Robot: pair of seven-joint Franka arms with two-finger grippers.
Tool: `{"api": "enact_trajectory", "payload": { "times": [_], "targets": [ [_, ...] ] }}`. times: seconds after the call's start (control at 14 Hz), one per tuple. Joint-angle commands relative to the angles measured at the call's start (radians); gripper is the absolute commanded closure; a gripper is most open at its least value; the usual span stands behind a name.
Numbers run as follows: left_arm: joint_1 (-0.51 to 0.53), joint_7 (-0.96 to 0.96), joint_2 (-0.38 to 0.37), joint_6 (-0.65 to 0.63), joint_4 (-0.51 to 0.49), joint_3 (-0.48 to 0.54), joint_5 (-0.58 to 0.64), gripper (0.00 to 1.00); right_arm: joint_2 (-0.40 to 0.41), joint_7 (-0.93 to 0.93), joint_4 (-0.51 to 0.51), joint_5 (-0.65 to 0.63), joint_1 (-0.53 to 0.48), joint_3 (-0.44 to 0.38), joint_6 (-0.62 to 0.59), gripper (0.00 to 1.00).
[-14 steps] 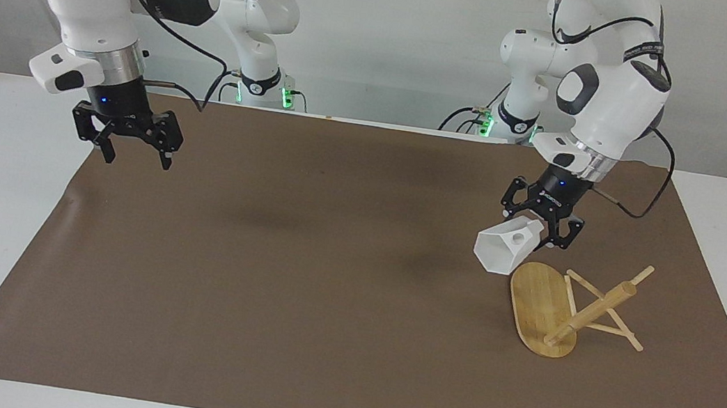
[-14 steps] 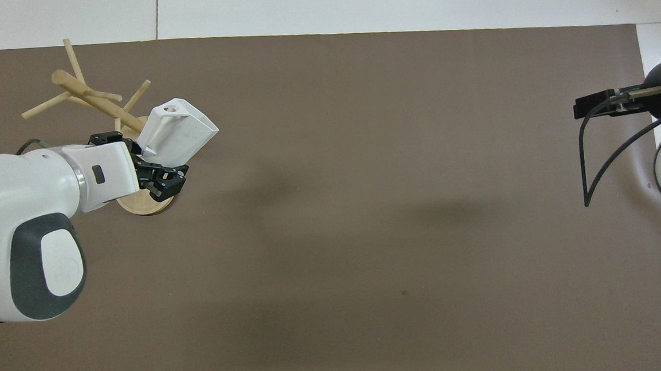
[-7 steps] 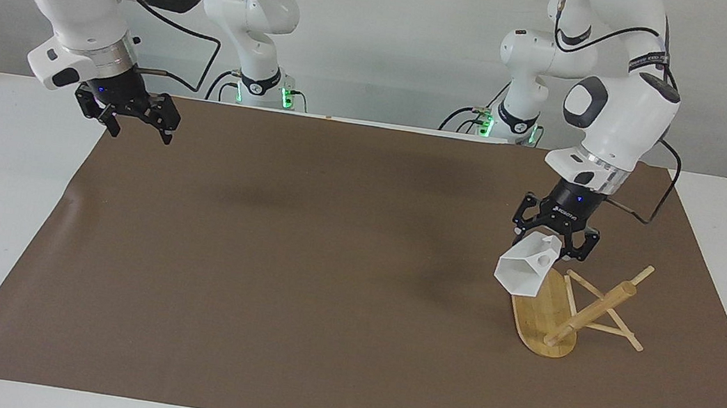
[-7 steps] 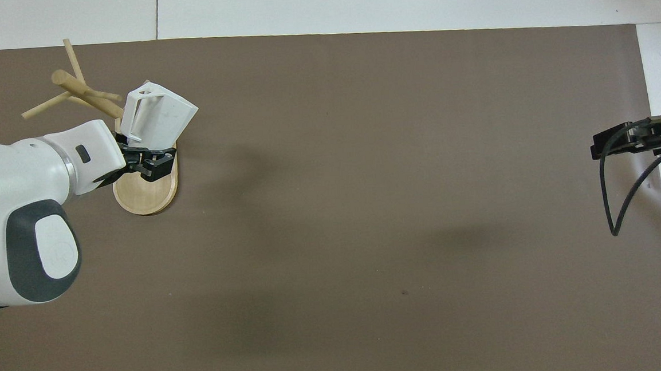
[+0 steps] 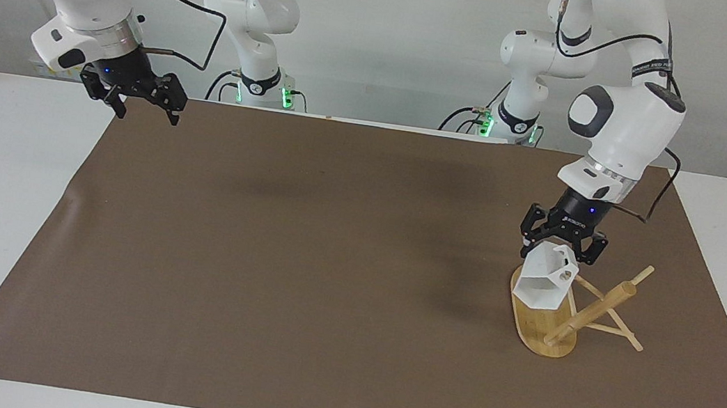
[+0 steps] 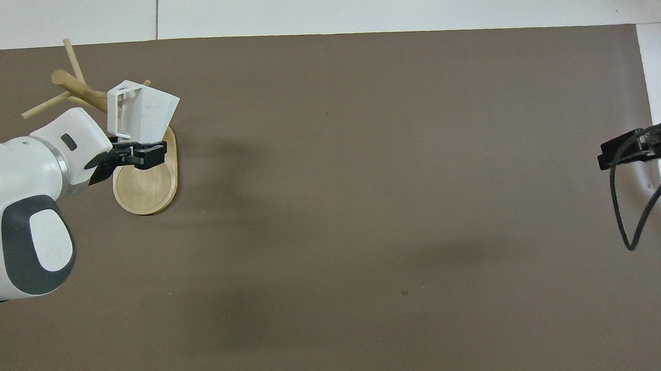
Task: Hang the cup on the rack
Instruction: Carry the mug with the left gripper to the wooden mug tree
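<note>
L gripper (image 5: 561, 248) is up in the air w/ its fingers clamped on the white faceted cup (image 5: 543, 283), gripping it by the body. Cup is tipped over, hex rim facing down and away from the robots, round hole in the handle showing in the facing view. It hangs over the oval base of the bamboo mug rack (image 5: 539, 325); can't tell if it's touching the base or a peg. Rack sits toward the L arm's end of the table, on the brown mat (image 5: 325, 283), and it's upright: base lies flat, thick post stands up from it, thin pegs crossing the post. No peg is through the cup's handle hole, so cup isn't hung yet. From overhead the cup (image 6: 141, 111) covers the base end where the post starts, rack (image 6: 147, 188) base showing below it, L gripper (image 6: 133, 154) over the base. R gripper (image 5: 138, 101) is open, holding nothing, up over the mat's corner at the R arm's end, near the robots; that arm waits. Overhead shows just its black edge (image 6: 629, 150).
</note>
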Motion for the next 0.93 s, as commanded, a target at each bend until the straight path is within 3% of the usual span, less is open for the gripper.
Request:
{"api": "enact_trajectory", "payload": {
  "times": [0.0,0.36,0.86],
  "targets": [
    [0.007,-0.147,0.009,0.017,-0.002,-0.008,0.025,1.00,-0.009,0.004,-0.006,0.001,-0.007,0.001,-0.008,0.00],
    [0.007,-0.395,0.008,-0.009,-0.006,-0.009,0.026,1.00,-0.024,0.007,-0.035,0.001,-0.007,-0.009,-0.005,0.00],
    [0.027,-0.405,0.038,-0.003,0.036,-0.009,0.008,1.00,-0.024,0.003,-0.034,0.001,-0.007,-0.009,-0.005,0.00]
  ]
}}
